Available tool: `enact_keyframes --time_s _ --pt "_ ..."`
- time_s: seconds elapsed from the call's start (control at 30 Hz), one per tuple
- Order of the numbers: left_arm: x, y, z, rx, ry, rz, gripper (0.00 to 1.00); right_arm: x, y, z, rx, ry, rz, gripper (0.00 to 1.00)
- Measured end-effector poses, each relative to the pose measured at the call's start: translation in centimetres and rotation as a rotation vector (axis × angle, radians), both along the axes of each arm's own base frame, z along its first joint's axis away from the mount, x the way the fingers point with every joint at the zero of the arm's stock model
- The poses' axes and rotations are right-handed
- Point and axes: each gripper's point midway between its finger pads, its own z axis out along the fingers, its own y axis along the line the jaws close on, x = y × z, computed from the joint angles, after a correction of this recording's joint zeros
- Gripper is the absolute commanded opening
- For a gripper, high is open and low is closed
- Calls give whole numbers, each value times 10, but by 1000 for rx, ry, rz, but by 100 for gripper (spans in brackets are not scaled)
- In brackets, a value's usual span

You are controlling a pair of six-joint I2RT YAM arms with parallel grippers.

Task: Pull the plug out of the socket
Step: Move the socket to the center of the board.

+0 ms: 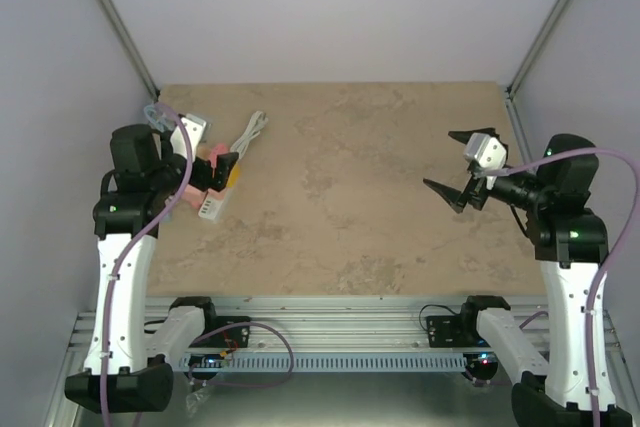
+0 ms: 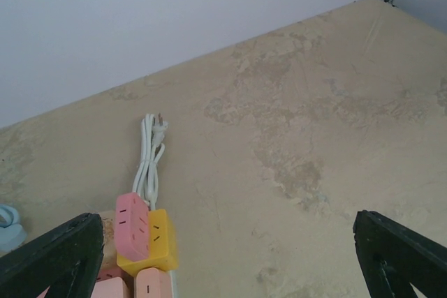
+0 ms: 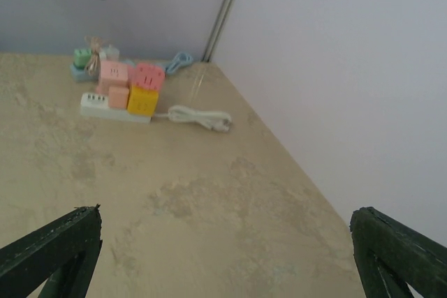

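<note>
The plugs sit in a tight cluster on a white power strip (image 3: 94,103) close to the left edge of the worktop (image 1: 380,237), not far from its far-left corner: a pink plug (image 2: 133,225) leans against a yellow plug (image 2: 159,243), with paler pink ones just beside them. All of them look seated, so nothing has been pulled yet. Which plug is meant cannot be told from the task alone. The strip's white cord (image 2: 148,158) lies bundled just beyond the cluster, toward the far edge. This looks like the approach step, before any grip. The left hand (image 2: 227,218) hovers above and just on the near side of the cluster, fingers spread wide, holding and touching nothing. The next move probably calls for lowering it so the fingers straddle one plug, clamping, and then pulling straight away from the strip. The light strip is likely to lift along with the plug unless something pins it down. The right hand (image 1: 440,159) could do that, but it hangs well apart over the right side of the worktop, also spread wide and empty.
</note>
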Motion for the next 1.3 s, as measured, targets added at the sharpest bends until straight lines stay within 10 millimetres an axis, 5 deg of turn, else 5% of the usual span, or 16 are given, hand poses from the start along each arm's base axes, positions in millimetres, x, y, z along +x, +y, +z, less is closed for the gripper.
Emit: enact_keyframes --time_s 0.23,0.43,0.6,0.83,1.0,1.3 --pt "17 16 -13 89 28 61 100 25 -10 -78 -83 110 -54 98" --pt "36 36 -71 160 159 150 100 42 -21 -127 -123 175 -135 98" --pt "48 45 -132 175 316 184 100 52 -28 -143 -133 170 -190 98" --pt "64 65 -175 155 418 250 100 63 -37 -162 -146 169 -253 98" --pt "74 74 -189 159 425 278 96 67 -39 -167 -152 165 -272 98" --pt "91 76 -199 153 412 271 76 73 -42 -174 -164 164 -294 98"
